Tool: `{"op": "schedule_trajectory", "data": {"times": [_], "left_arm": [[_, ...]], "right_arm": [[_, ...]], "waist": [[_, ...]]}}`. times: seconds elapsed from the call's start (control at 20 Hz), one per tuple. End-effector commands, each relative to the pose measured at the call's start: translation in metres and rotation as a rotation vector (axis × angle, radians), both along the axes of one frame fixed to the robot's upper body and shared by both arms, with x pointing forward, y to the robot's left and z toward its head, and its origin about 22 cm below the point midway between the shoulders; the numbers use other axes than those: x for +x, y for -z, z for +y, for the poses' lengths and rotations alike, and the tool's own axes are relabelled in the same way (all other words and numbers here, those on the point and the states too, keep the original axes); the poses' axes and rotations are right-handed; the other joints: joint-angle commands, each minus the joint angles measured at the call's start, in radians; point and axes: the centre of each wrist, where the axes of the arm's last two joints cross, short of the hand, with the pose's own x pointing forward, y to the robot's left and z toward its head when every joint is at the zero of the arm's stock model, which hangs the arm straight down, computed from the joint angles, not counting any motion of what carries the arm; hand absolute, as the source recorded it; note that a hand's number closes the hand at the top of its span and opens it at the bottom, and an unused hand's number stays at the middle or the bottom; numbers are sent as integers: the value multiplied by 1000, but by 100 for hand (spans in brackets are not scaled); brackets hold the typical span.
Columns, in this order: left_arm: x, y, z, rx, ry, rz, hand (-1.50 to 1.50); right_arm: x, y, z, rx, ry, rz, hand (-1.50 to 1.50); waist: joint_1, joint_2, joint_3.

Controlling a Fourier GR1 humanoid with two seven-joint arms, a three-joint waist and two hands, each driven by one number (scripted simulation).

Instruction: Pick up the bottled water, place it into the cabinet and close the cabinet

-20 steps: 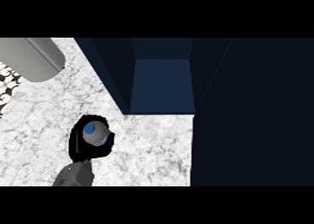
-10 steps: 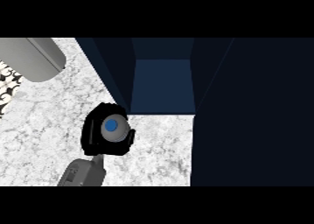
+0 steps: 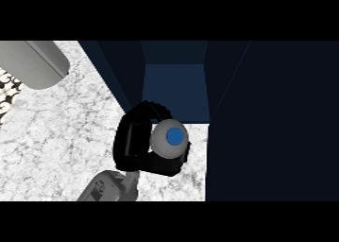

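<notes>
Above the counter (image 3: 53,137), hand (image 3: 133,142) moved bottled water (image 3: 170,138) toward cabinet (image 3: 175,90).

Left hand (image 3: 138,144) curled round bottled water (image 3: 170,138) (blue cap toward camera), just before open cabinet (image 3: 175,87)

The bottle (image 3: 170,139), pale grey with a blue cap, is upright and seen from above. At its 12 o'clock the dark blue cabinet (image 3: 175,90) stands open.
</notes>
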Motion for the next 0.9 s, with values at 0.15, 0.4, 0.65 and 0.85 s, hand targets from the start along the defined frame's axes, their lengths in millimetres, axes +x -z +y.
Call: {"op": "schedule_trajectory", "data": {"times": [0.15,0.4,0.65,0.85], "left_arm": [[-12,-31,-48,39,-68,-5,150],[33,-66,-59,58,-139,-5,150],[57,-63,-64,120,-193,10,150],[67,-52,-65,173,-206,27,150]], "right_arm": [[11,-27,6,23,-31,-73,-150],[11,-34,9,14,-30,-60,-150],[9,-28,0,9,-14,-53,-150],[4,-29,-6,2,-6,-69,-150]], "waist": [[-6,4,-1],[-18,7,-1],[-19,7,-1],[-25,7,-1]]}}
